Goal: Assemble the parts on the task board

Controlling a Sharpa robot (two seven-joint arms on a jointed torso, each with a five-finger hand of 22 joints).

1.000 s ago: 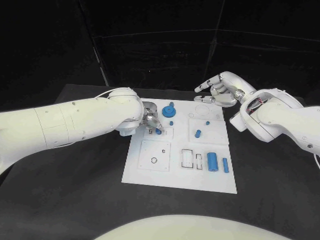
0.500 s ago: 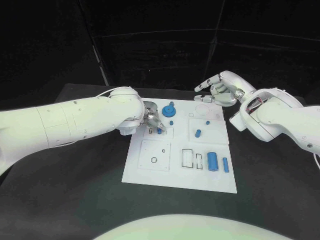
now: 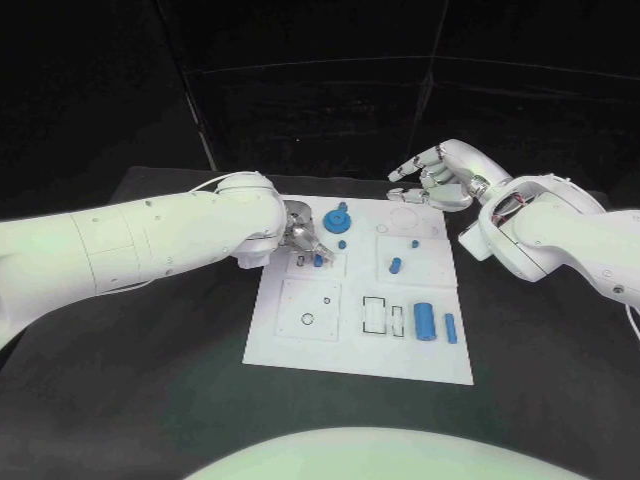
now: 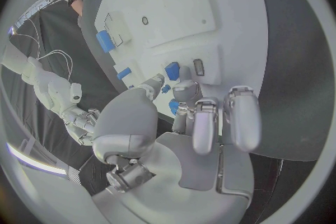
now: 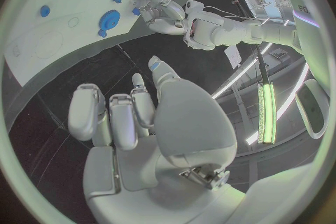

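The left hand (image 3: pixel 303 238) is lowered onto the task board (image 3: pixel 361 360), pinching a small blue part (image 3: pixel 317 260), partly hidden. Seven blue parts are counted. The right hand (image 3: pixel 433 180) is held loosely curled beyond the far edge.

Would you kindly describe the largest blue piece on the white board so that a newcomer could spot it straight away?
Start at the white board in the middle of the black table and look to its far edge, just beyond the left hand. There sits a round blue disc with a small knob sticking up from it. Its neighbours are tiny blue studs, and the other blue pieces are a thick cylinder and a slim bar nearer the robot.
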